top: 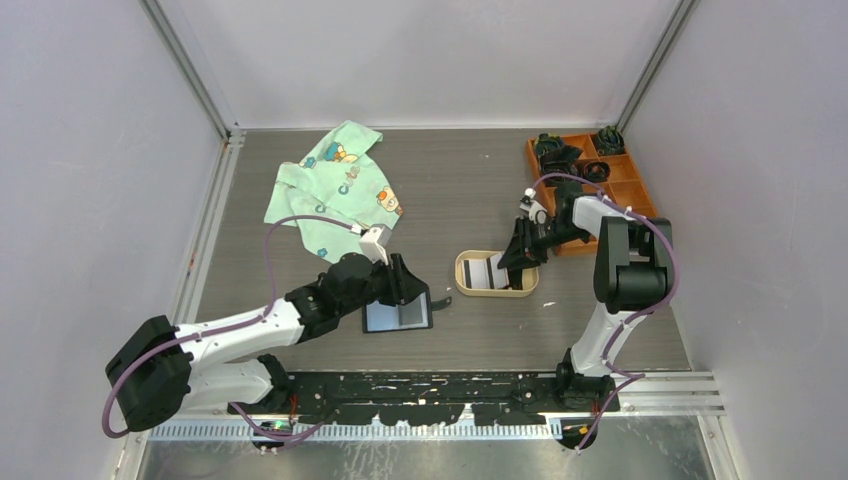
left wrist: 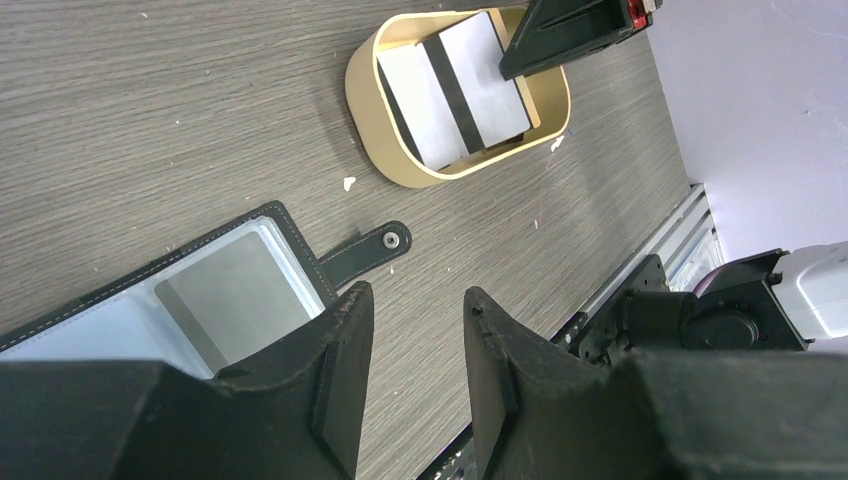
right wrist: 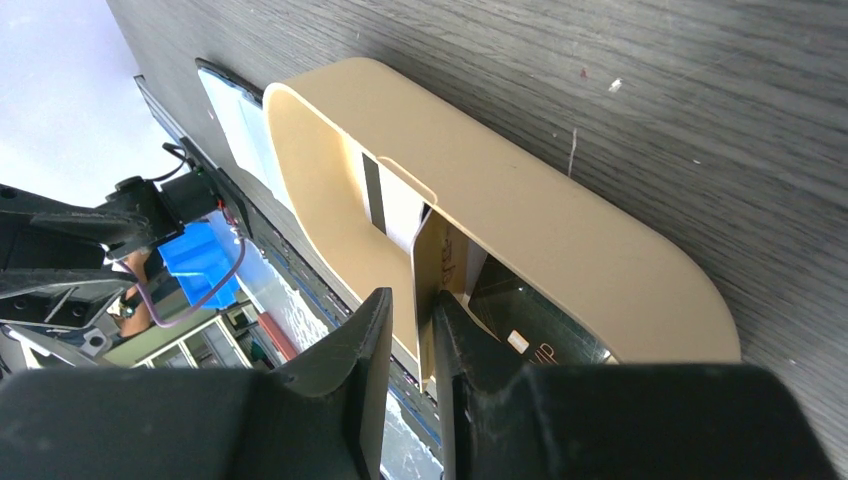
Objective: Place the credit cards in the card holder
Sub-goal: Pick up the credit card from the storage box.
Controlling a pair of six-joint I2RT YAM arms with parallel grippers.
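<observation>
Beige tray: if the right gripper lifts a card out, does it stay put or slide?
The beige tray looks thin-walled and light, so it would probably slide on the smooth table. Low and wide, it seems unlikely to tip. The right gripper straddles a card inside it, so lifting could drag it.

A robotics lab test cell: two arms (top: pixel 230 335) bolted to a metal rail (top: pixel 440 385) at the edge of a grey wood-grain table (top: pixel 470 190), closed in by plain white panels (top: pixel 80 200) on aluminium framing (top: pixel 190 70), purple cables (top: pixel 290 225) looping along each arm.
</observation>
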